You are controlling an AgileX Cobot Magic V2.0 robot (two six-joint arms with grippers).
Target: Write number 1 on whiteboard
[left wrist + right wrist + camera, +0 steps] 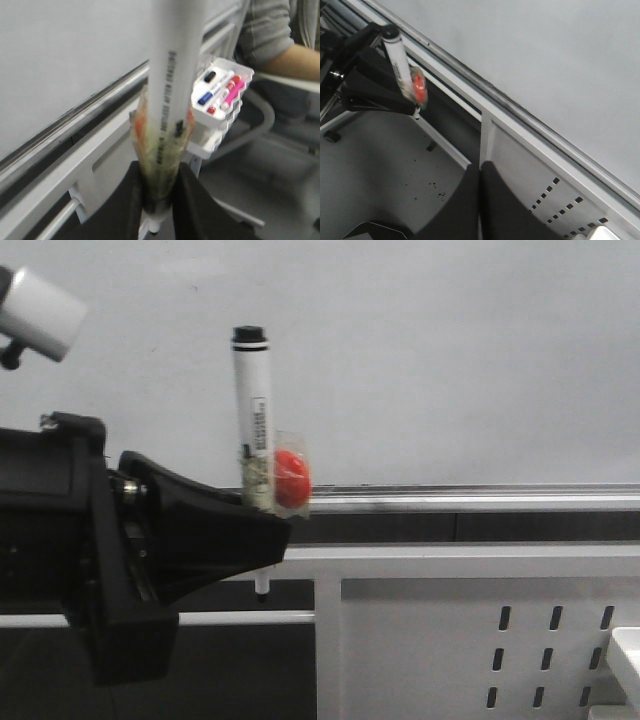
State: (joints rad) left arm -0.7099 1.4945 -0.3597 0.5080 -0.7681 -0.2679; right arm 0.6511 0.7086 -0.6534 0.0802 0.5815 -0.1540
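Observation:
My left gripper (265,530) is shut on a white marker pen (252,410) and holds it upright, black end up. Clear tape and a red pad (291,478) wrap the pen just above the jaws. The pen stands in front of the whiteboard (450,360), near its silver ledge (480,498); I cannot tell if it touches. No number 1 stroke shows on the board. In the left wrist view the fingers (195,200) clamp the pen (172,75). My right gripper (479,175) is shut and empty, off to the right of the pen (397,55).
A white perforated metal panel (480,640) stands below the ledge. A white tray of coloured markers (220,92) hangs at the frame's right end. A person's arm in a grey sleeve (280,35) is beyond it. A white cylinder (40,310) sits at upper left.

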